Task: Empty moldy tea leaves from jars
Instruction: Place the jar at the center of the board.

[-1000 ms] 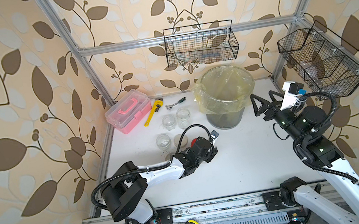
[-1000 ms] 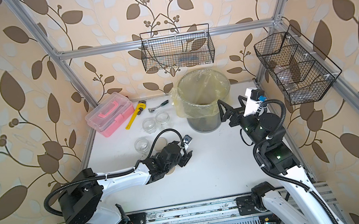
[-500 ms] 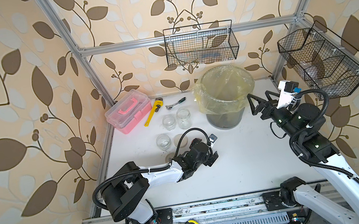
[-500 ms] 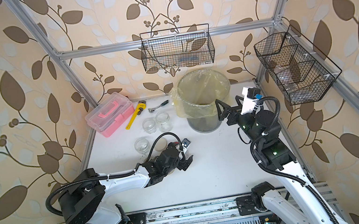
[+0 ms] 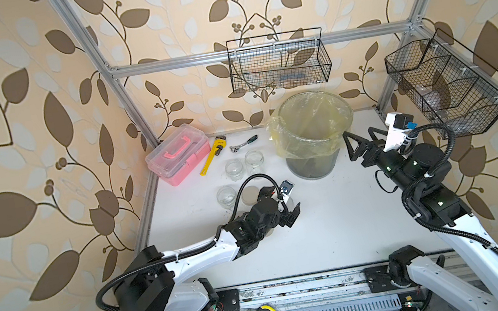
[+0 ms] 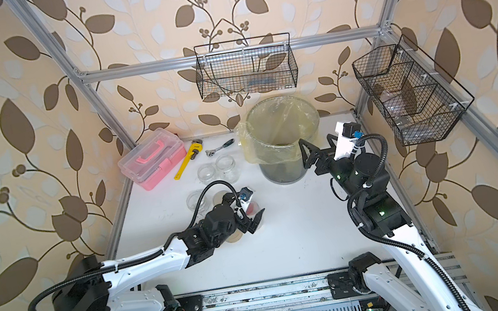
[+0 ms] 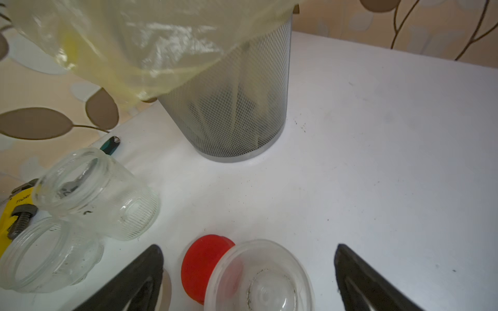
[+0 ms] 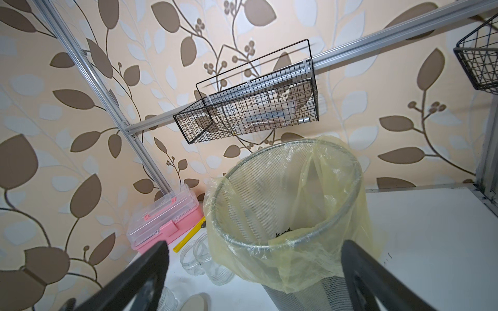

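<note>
A clear empty jar (image 7: 260, 280) stands on the table between the fingers of my open left gripper (image 7: 248, 246), touching neither. A red lid (image 7: 200, 265) lies flat against it. My wrist partly hides this jar in both top views; the left gripper (image 5: 293, 214) hangs mid-table. Three more open jars (image 5: 234, 169) (image 5: 254, 159) (image 5: 226, 195) stand further back, without lids. My right gripper (image 8: 254, 245) is open and holds nothing, raised beside the bin (image 5: 311, 166). Dark tea leaves (image 8: 283, 233) lie on the bin's yellowish liner. A few specks (image 7: 299, 123) dot the table.
A beige lid (image 5: 250, 194) lies beside the nearest jar, another (image 6: 233, 236) under my left wrist. A pink toolbox (image 5: 177, 154), yellow wrench (image 5: 212, 157) and ratchet (image 5: 244, 143) sit at the back left. Wire baskets (image 5: 278, 62) (image 5: 448, 88) hang on the back and right frame.
My left gripper has opened and let go of the jar, which now stands on the table by the red lid. My right gripper has drifted slightly toward the bin, still open.
</note>
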`<state>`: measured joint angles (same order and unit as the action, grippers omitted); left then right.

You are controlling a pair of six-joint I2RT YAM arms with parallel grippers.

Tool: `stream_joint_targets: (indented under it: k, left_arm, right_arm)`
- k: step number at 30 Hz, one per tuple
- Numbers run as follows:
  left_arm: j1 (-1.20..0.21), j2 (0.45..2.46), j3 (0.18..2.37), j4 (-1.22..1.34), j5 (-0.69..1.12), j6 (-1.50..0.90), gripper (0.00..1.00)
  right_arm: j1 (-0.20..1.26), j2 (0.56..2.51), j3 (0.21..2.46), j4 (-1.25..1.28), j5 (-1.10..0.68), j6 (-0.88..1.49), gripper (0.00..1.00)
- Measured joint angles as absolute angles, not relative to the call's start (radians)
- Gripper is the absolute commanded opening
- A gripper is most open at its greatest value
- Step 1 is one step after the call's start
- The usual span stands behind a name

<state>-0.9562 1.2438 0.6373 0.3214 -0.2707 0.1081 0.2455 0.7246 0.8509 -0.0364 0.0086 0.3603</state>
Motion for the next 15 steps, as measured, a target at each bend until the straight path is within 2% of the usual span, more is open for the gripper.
stream_joint_targets:
  k: [7, 15]
  left_arm:
    - [-0.912, 1.042, 0.651, 0.267, -0.464, -0.003, 0.99]
    - [-0.482, 0.959, 0.653, 0.197, -0.582, -0.198, 0.99]
  right_arm:
    - [0.235, 0.599, 0.726, -0.06, 0.166, 0.332, 1.0]
    - [0.095, 0.585, 0.413, -0.031, 0.304, 0.348, 1.0]
